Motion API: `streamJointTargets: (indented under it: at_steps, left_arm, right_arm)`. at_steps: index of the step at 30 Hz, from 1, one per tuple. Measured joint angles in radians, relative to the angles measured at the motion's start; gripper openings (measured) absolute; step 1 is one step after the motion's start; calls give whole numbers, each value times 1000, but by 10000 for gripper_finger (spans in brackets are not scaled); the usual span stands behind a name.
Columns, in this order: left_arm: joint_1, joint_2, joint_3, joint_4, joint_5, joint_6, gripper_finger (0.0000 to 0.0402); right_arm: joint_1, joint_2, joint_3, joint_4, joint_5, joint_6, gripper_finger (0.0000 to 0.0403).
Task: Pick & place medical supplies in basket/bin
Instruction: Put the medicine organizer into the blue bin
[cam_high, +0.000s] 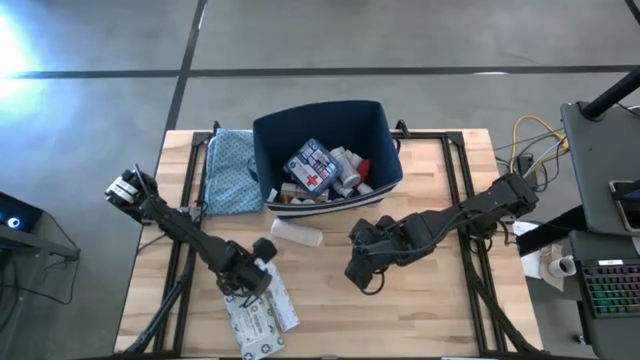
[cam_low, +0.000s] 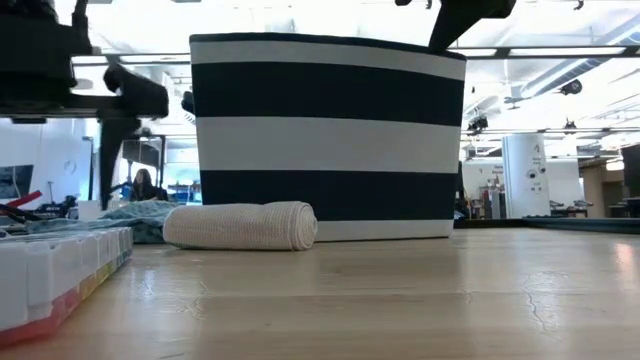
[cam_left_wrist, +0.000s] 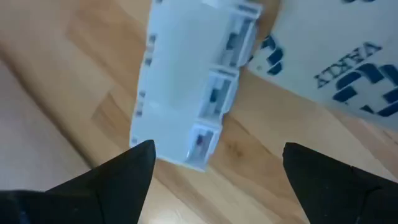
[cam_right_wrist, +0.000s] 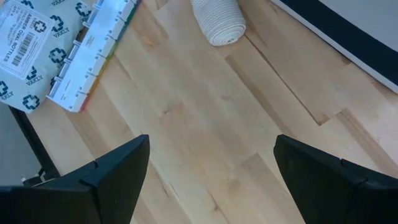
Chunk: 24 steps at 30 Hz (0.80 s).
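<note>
— Supplies, first entry: where did they lie?

— Most sat inside the navy striped bin (cam_high: 385, 150) at the table's (cam_high: 440, 300) far middle: a blue-white first-aid box (cam_high: 312, 166) with a red cross, several white bottles (cam_high: 347, 160) beside it, something red (cam_high: 364, 167) at the edge of the heap. Three items remained out on the wood.

— List those.

— One rolled white bandage (cam_high: 297, 232), lying on its side just in front of the bin. One clear pill organiser (cam_right_wrist: 93, 53) with coloured edging, nearer the table's front-left. One grey-white printed packet (cam_high: 252, 325), touching the organiser.

— And the arms?

— Left gripper (cam_high: 258, 277) hung directly over the organiser, fingers (cam_left_wrist: 118, 180) spread wide with nothing between them; the organiser lay flat on the table beneath. Right gripper (cam_high: 360, 272) waited over bare wood right of centre, jaws likewise apart and empty, pointing toward the bandage.

— Anything else on the table?

— One blue patterned cloth (cam_high: 228, 172), lying against the bin's left wall.
</note>
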Motion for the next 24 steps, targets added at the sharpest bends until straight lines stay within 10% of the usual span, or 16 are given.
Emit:
streamJointTargets:
  at_steps: [24]
  left_arm:
    - [70,6,-40,222,-61,190,330]
  right_arm:
    - [1,0,-1,0,0,27,329]
